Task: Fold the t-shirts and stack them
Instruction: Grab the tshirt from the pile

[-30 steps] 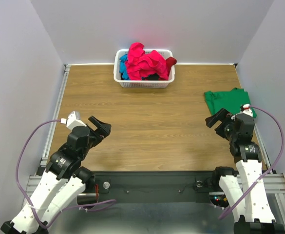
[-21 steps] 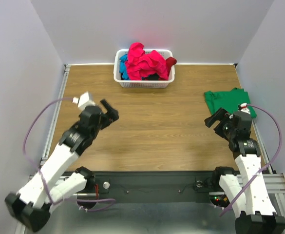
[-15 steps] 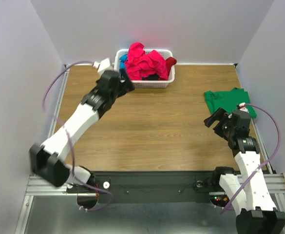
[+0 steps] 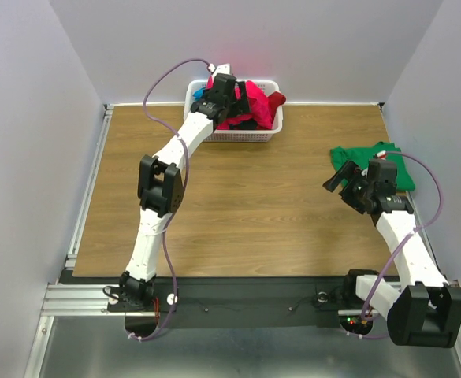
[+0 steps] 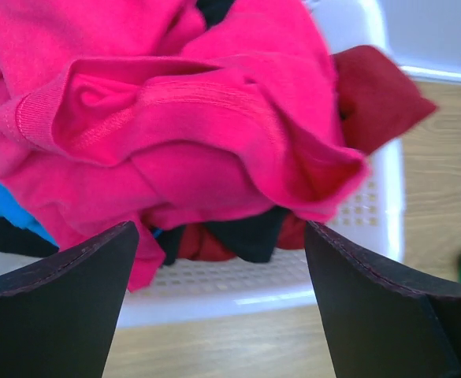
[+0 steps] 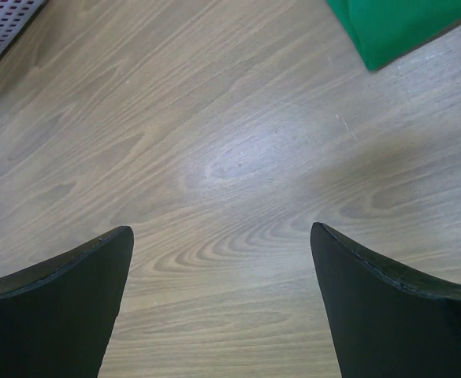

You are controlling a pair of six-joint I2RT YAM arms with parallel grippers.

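Observation:
A pile of t-shirts fills the white basket (image 4: 198, 134) at the back: a bright pink-red shirt (image 4: 246, 98) on top, a dark red one (image 4: 276, 100) at the right, with blue and black beneath. My left gripper (image 4: 214, 101) is open and empty, over the basket's left front part. In the left wrist view the pink-red shirt (image 5: 175, 118) lies just beyond the open gripper (image 5: 222, 315), with the dark red (image 5: 376, 90), black (image 5: 242, 236) and blue (image 5: 13, 216) shirts around it. A folded green shirt (image 4: 364, 161) lies at the right. My right gripper (image 4: 340, 185) is open and empty beside it.
The basket wall (image 5: 356, 260) stands between the left fingers and the wood table (image 4: 238, 205). In the right wrist view the green shirt's corner (image 6: 403, 24) is at the top right and a basket corner (image 6: 1, 24) at the top left. Grey walls enclose the table.
My left arm has swung from the near left of the table out to the basket at the back. My right gripper has shifted slightly forward and left, staying open.

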